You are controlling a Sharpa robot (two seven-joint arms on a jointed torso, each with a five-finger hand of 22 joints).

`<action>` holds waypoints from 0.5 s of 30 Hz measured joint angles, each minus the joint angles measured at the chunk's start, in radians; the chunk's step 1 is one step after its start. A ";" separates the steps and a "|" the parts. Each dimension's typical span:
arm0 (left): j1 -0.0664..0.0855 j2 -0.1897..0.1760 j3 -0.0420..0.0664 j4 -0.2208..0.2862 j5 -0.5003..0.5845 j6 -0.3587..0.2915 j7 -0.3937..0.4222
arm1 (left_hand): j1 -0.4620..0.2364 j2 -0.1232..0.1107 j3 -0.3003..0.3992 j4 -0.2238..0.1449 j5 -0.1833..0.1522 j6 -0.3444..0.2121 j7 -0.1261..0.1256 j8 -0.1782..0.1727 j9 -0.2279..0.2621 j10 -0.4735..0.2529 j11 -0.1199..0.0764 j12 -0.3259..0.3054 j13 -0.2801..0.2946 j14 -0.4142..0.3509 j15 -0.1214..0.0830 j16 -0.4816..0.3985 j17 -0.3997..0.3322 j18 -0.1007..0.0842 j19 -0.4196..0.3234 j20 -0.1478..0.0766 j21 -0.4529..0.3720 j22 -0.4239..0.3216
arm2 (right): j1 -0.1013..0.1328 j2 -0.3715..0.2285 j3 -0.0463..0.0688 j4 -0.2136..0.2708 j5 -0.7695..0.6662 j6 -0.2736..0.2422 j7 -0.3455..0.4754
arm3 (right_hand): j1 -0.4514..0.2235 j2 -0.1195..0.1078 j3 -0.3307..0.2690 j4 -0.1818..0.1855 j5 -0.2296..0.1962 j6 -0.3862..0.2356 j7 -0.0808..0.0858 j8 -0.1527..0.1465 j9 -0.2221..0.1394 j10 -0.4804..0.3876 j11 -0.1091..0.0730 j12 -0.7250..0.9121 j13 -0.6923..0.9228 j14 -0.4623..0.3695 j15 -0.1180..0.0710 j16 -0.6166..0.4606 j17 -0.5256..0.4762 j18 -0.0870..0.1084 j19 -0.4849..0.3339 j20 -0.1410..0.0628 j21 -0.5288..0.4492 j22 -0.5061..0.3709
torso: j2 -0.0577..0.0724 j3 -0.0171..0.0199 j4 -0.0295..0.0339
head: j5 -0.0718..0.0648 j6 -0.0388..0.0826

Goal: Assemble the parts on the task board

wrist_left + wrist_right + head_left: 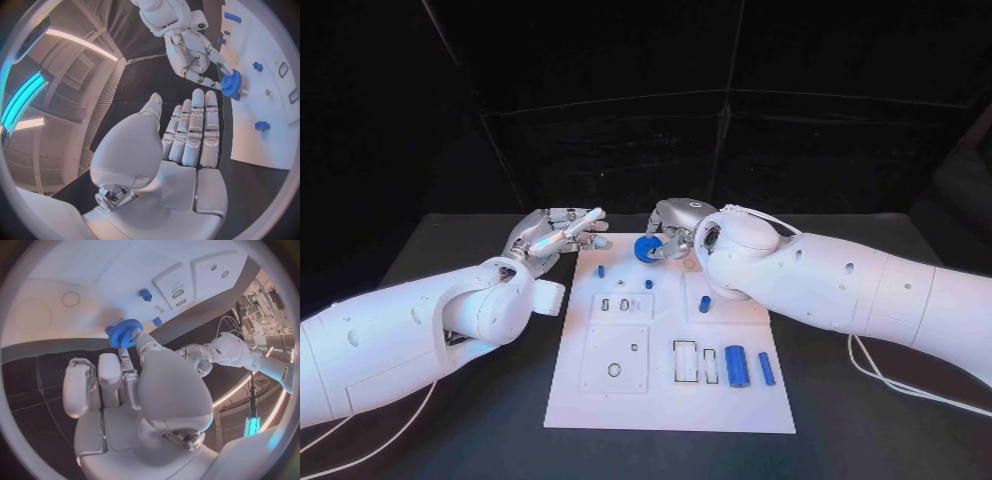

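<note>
Task board (589, 400) serves as our landmark: the white plate lies in the middle of the black table (862, 440). At the board's far edge we see the right hand (678, 226) pinching a blue gear (646, 250) between its fingertips, just above the board surface. Beside the board's far left corner we find the left hand (560, 236), fingers extended and together, holding nothing. Near the board's near right corner lie two blue cylinders (736, 366); small blue pegs (602, 270) stand farther up the board.
</note>
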 measured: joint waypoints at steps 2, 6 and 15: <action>0.000 0.000 0.000 -0.001 0.000 -0.001 0.001 | 0.000 0.000 0.000 0.000 0.000 0.000 0.000 0.000 0.000 0.000 0.000 0.000 0.000 0.000 0.000 0.000 0.000 0.000 0.000 0.000 0.000 0.000 | -0.001 0.008 0.000 -0.010 -0.001 0.000 0.001 | 0.000 0.000 0.000 0.000 0.000 0.000 0.000 0.000 0.000 0.000 0.000 0.000 0.000 0.000 0.000 0.000 0.000 0.000 0.000 0.000 0.000 0.000 | 0.000 0.0000 0.0000 | 0.001 -0.002; 0.001 0.000 0.000 -0.002 0.000 -0.003 0.001 | 0.004 0.004 0.000 0.000 0.000 0.000 0.000 0.000 0.000 0.000 0.000 0.000 0.000 0.000 0.000 0.000 0.000 0.000 0.000 0.000 0.000 -0.001 | -0.008 0.023 -0.001 -0.030 -0.003 0.002 0.004 | 0.000 0.000 0.000 0.000 0.000 0.002 -0.002 0.002 0.000 0.000 0.000 0.000 0.000 0.000 0.000 0.000 0.000 0.000 0.000 0.000 0.000 0.001 | 0.000 0.0002 -0.0006 | 0.005 -0.004; 0.002 0.000 0.000 -0.002 0.000 -0.005 0.001 | 0.004 0.004 0.000 0.000 0.000 0.000 0.000 0.000 0.000 0.000 0.000 0.000 0.000 0.000 0.000 0.000 0.001 0.000 0.000 0.000 0.000 -0.001 | -0.017 0.037 -0.002 -0.049 -0.005 0.008 0.011 | -0.001 -0.001 0.000 0.000 0.000 0.003 -0.004 0.002 0.000 0.000 0.000 0.000 0.000 0.000 0.000 0.000 0.000 0.000 0.000 0.000 0.000 0.001 | 0.000 0.0007 -0.0012 | 0.008 -0.007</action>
